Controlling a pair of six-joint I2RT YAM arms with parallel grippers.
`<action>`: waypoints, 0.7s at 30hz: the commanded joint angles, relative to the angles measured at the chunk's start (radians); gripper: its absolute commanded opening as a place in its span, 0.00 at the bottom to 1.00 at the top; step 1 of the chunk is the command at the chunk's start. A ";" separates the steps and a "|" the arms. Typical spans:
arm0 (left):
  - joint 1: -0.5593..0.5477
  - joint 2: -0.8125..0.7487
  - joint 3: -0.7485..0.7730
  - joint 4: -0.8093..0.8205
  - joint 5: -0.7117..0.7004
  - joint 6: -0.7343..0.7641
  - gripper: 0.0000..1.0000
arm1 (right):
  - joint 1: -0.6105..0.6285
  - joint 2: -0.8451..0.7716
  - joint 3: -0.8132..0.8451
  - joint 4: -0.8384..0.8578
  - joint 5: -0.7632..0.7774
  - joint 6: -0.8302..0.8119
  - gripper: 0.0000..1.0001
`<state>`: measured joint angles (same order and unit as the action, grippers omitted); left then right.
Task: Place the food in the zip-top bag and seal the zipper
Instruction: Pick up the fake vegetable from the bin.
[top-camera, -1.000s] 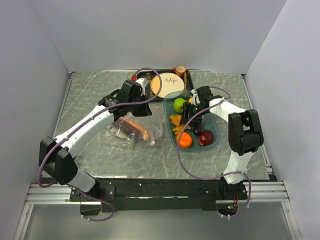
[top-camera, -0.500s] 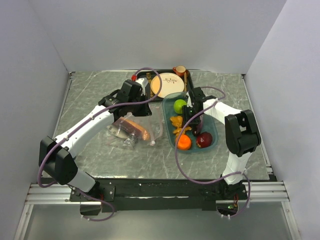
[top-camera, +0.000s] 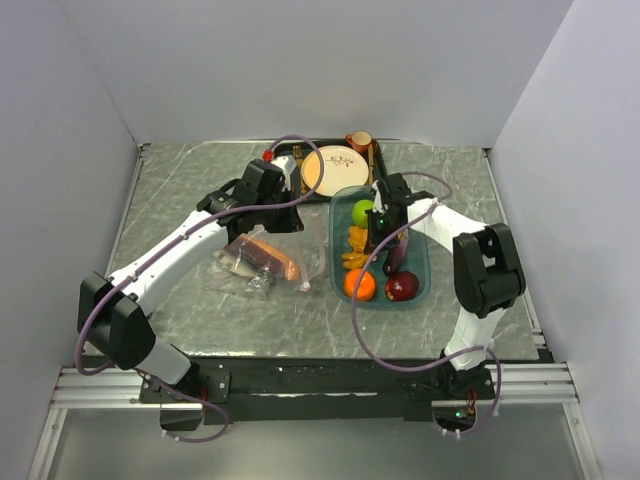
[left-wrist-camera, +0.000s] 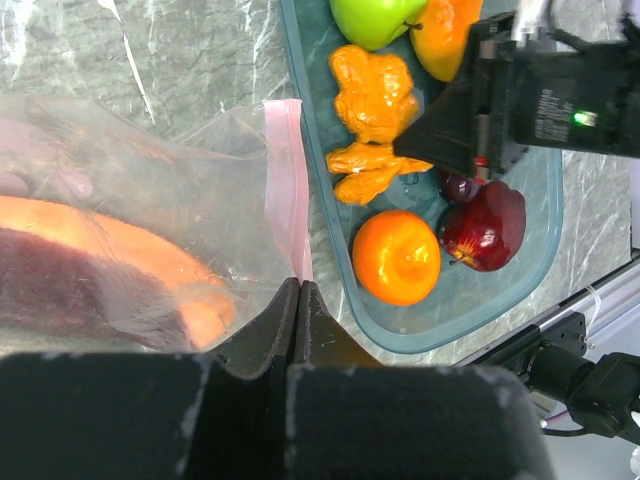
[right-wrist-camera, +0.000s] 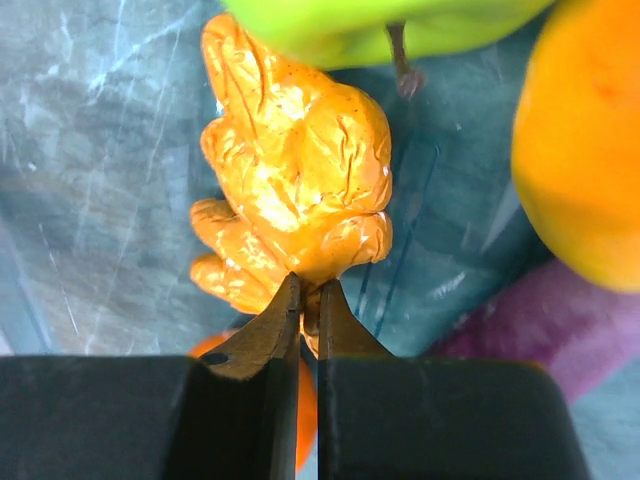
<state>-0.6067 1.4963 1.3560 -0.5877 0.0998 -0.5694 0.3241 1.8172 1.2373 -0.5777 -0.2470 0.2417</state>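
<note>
The clear zip-top bag (top-camera: 268, 258) lies flat at mid-table with an orange-brown piece (left-wrist-camera: 120, 250) and a dark piece inside. My left gripper (left-wrist-camera: 298, 288) is shut on nothing, well above the bag. To its right the teal tray (top-camera: 425, 262) holds a green apple (top-camera: 362, 211), an orange (top-camera: 360, 284), a red apple (top-camera: 401, 286), a purple eggplant (top-camera: 396, 256) and an orange-yellow piece (right-wrist-camera: 295, 170). My right gripper (right-wrist-camera: 308, 292) is shut on the lower edge of that orange-yellow piece, inside the tray.
A black tray (top-camera: 290, 160) at the back holds the cream-and-orange plate (top-camera: 330, 168) and a brown cup (top-camera: 358, 141). White walls close the table on the left, back and right. The right arm's cable (top-camera: 360, 320) loops over the table's near part.
My right gripper has shifted slightly left and its jaws have closed onto the orange-yellow piece. The teal tray slid a little toward the bag. The left arm has stayed still.
</note>
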 joint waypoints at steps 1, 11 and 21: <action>-0.004 -0.027 0.003 0.032 0.005 -0.003 0.01 | 0.001 -0.139 -0.024 -0.004 0.054 0.004 0.01; -0.004 -0.019 0.015 0.034 0.012 -0.004 0.01 | 0.003 -0.306 -0.035 -0.043 0.077 0.008 0.02; -0.004 -0.002 0.025 0.032 0.014 -0.004 0.01 | 0.004 -0.423 -0.016 -0.027 -0.098 0.031 0.03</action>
<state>-0.6067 1.4963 1.3563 -0.5877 0.1005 -0.5694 0.3248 1.4815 1.2057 -0.6209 -0.2600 0.2520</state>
